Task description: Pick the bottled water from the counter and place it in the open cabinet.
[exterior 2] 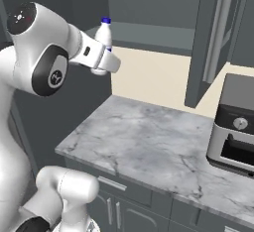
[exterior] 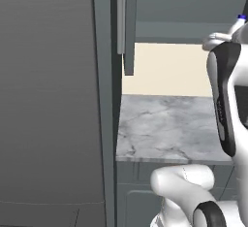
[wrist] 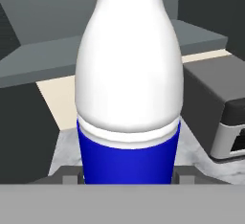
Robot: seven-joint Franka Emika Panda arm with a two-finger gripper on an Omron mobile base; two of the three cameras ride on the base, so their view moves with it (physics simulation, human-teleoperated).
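One small bottled water (wrist: 128,84), a pale smooth plastic bottle with a wide blue label band and a small blue cap, stands upright in the air, its long axis vertical and the cap pointing up. The fingers (wrist: 128,176) are closed on its lower body at the blue band, one on each side, so the bottle rises straight up from between them. In the right base view the bottle (exterior 2: 103,33) is high above the left end of the grey-white marbled stone desk (exterior 2: 149,142), just in front of the flat grey shelf floor of the dark grey open cabinet (exterior 2: 149,32). To the right on the desk stands a boxy dark and silver toaster oven (exterior 2: 233,127). The cabinet door with its slim metal handle (exterior: 121,17) hangs open above the desk.
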